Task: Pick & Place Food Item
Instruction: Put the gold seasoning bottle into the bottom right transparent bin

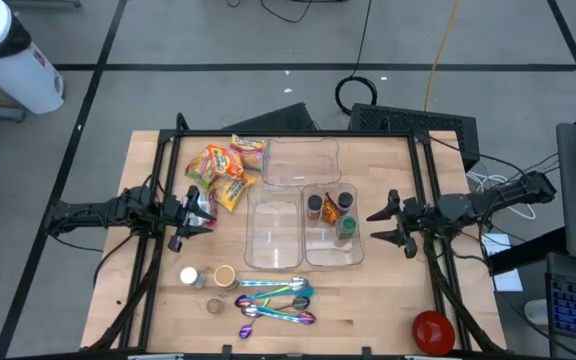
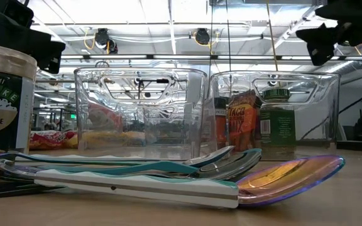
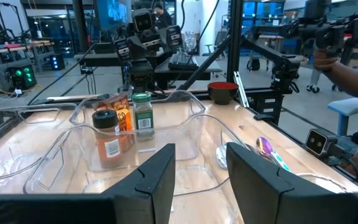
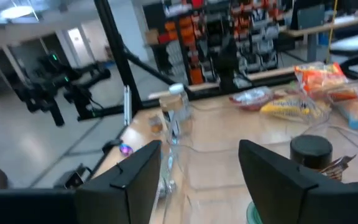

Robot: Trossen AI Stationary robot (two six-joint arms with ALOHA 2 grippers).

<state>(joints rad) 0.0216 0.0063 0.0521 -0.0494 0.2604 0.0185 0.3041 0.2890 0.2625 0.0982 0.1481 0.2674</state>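
Note:
Several bright snack bags (image 1: 223, 170) lie on the table's far left, beside three clear plastic bins; they also show in the right wrist view (image 4: 319, 81). The right-hand bin (image 1: 333, 252) holds spice jars (image 1: 330, 208), which stand upright on its floor (image 3: 123, 127). My left gripper (image 1: 183, 215) hovers open and empty at the left of the middle bin (image 1: 273, 235), next to a red-and-white packet (image 1: 206, 208). My right gripper (image 1: 380, 225) is open and empty just right of the bin with the jars.
Several coloured spoons (image 1: 276, 300) lie near the front edge, with two jars (image 1: 206, 276) left of them. A red bowl (image 1: 433, 330) stands at the front right corner. A third clear bin (image 1: 303, 160) stands at the far side. A person's arm (image 3: 353, 68) shows beyond the table.

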